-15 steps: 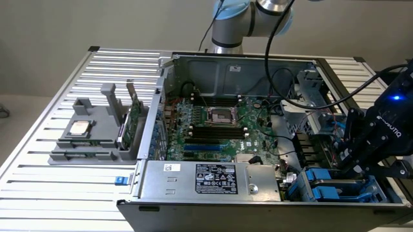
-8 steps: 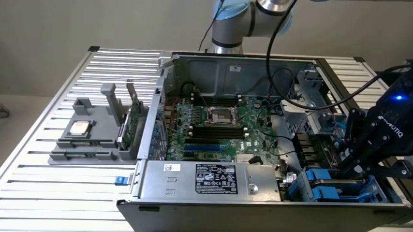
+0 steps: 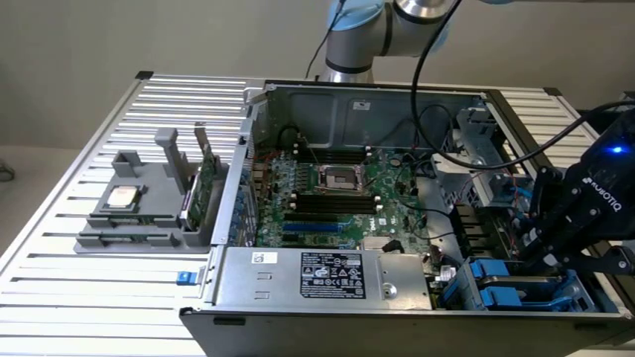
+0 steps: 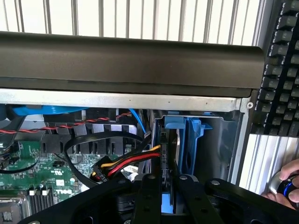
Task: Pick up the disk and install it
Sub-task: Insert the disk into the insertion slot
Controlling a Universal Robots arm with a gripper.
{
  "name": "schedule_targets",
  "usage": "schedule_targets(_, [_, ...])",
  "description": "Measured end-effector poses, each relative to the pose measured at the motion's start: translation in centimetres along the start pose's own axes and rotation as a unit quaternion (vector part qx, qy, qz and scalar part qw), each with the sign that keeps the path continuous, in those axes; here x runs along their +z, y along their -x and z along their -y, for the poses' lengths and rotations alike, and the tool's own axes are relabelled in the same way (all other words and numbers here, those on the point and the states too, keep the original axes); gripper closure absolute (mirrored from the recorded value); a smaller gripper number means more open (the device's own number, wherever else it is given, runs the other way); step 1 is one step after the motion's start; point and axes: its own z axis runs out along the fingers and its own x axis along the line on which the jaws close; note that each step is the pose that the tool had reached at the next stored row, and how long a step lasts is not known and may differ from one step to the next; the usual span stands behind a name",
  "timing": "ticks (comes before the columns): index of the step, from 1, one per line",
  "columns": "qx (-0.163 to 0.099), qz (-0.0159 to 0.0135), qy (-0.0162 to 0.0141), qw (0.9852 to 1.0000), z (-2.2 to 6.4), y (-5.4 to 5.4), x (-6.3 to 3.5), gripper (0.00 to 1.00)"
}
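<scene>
Fingers (image 4: 148, 192): drawn narrow and closed on the near edge of the disk (image 4: 169, 149). It stands on edge between them, with a strip of blue carrier showing in the gap. The disk sits down in the drive bay at the corner of the case (image 3: 358, 111), at about 4 o'clock in the exterior view, where the gripper (image 3: 543, 253) reaches in.

Handling, as judged: a rigid, fairly dense unit. It will not flex, but it should tolerate no knock or drop. The plastic carrier is the softer part and may spring. The metal faces look smooth and could slip. Hold it across the flat faces near the end edge, clear of the label.

Clearances: tight. A blue plastic frame (image 4: 189, 140) stands just beside the disk — whether it is the disk's own carrier or a neighbour's, I cannot tell. The bay's metal wall (image 4: 233, 140) lies beyond it. On the other side, a red, yellow and black cable bundle (image 4: 126, 164) runs close to the fingers — a snag risk. The case's dark front rim (image 4: 131, 60) crosses ahead.

Open room lies upward, out of the case, and over the slatted worktop (image 3: 89, 297). A person's hand (image 4: 286, 189) is near a keyboard (image 4: 280, 70), outside the case.
</scene>
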Motion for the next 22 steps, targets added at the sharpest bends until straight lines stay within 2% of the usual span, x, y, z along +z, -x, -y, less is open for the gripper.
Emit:
schedule_targets(4, [0.000, -0.0001, -0.0062, 1.0000, -0.13, 0.00, -0.02, 0.83])
schedule_targets(11, [-0.001, -0.0002, -0.0119, 0.9999, -0.68, 0.02, -0.10, 0.83])
schedule_targets(18, [-0.002, -0.0003, -0.0208, 0.9998, -0.88, 0.02, -0.05, 0.83])
schedule_targets(22, [-0.002, -0.0003, -0.0235, 0.9997, -1.01, 0.03, 0.07, 0.83])
